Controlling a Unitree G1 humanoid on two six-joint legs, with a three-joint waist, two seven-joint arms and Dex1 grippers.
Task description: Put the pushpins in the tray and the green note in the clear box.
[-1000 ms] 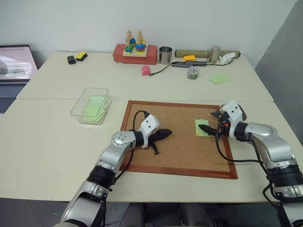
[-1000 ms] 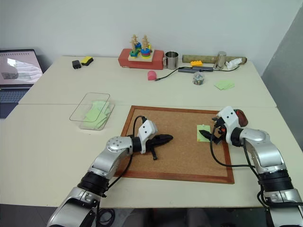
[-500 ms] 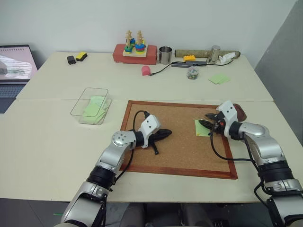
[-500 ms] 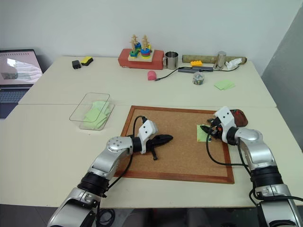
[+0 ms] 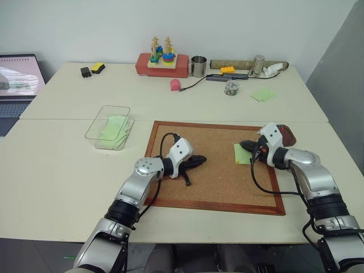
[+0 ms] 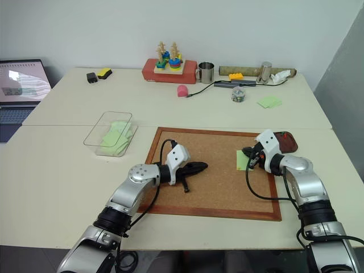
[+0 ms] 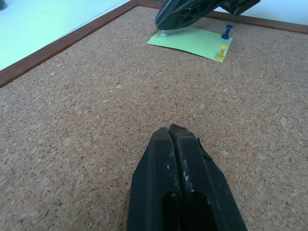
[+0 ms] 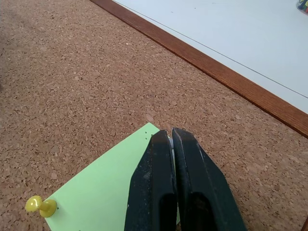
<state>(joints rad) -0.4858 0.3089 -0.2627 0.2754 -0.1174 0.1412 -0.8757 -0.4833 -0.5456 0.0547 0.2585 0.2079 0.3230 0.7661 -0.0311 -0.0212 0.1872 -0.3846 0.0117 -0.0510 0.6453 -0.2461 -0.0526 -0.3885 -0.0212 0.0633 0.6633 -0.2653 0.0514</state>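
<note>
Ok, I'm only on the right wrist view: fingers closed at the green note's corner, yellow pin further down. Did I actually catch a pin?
Observer: Yes. In the left wrist view the right gripper is shut on a whitish pin at the corner of the green note.
Operator: Any pins besides the yellow one?
Observer: One more. A blue pin stands in the note's corner next to the yellow pin.
Operator: And where's the tray?
Observer: The tray sits on the table just off the right edge of the cork board, close behind your right wrist.
</note>
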